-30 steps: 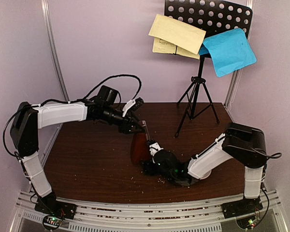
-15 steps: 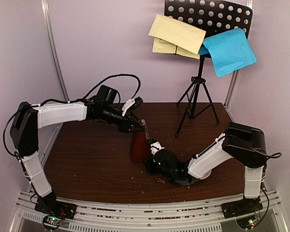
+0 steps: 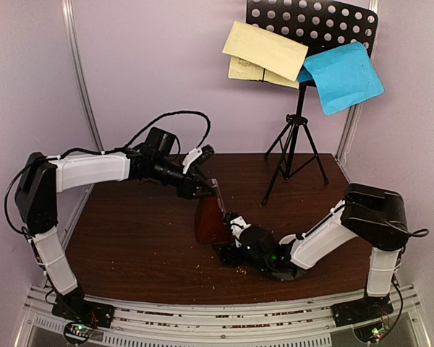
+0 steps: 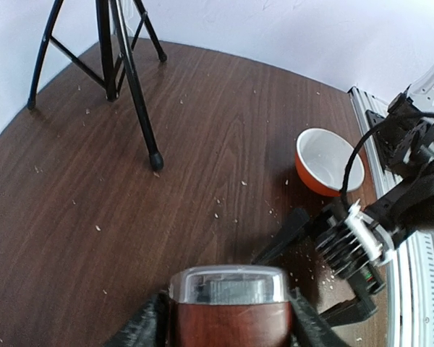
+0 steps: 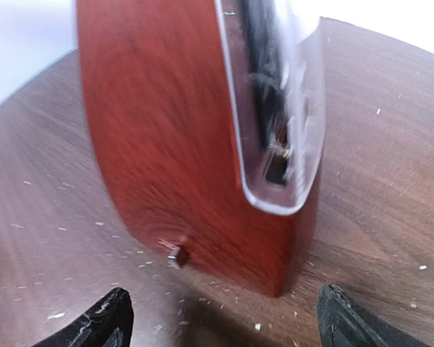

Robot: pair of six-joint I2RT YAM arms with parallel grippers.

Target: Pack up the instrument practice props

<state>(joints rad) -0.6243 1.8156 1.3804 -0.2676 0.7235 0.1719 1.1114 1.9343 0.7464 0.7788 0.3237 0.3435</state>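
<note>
The brown pyramid metronome (image 3: pixel 208 219) with its clear cover stands on the table, tilted. My left gripper (image 3: pixel 205 191) is shut on its top; in the left wrist view the fingers (image 4: pixel 139 327) press both sides of the metronome (image 4: pixel 228 311). My right gripper (image 3: pixel 229 243) is open, low at the metronome's base; in the right wrist view the metronome (image 5: pixel 195 130) is just ahead of the open fingertips (image 5: pixel 105 322), apart from them. The black tripod music stand (image 3: pixel 296 141) stands at the back right, holding the pale yellow sheets (image 3: pixel 264 52) and the blue sheet (image 3: pixel 343 76) on its perforated desk (image 3: pixel 315 22).
A small round bowl (image 4: pixel 330 160), white inside and orange outside, sits on the table by my right arm. Pale crumbs (image 4: pixel 217 214) are scattered over the dark wood table (image 3: pixel 130 238). The tripod's legs (image 4: pixel 137 108) reach onto the far part of the table.
My right arm has shifted slightly to the right and lower, its gripper staying open at the metronome's base. The left gripper holds the metronome's top as before.
</note>
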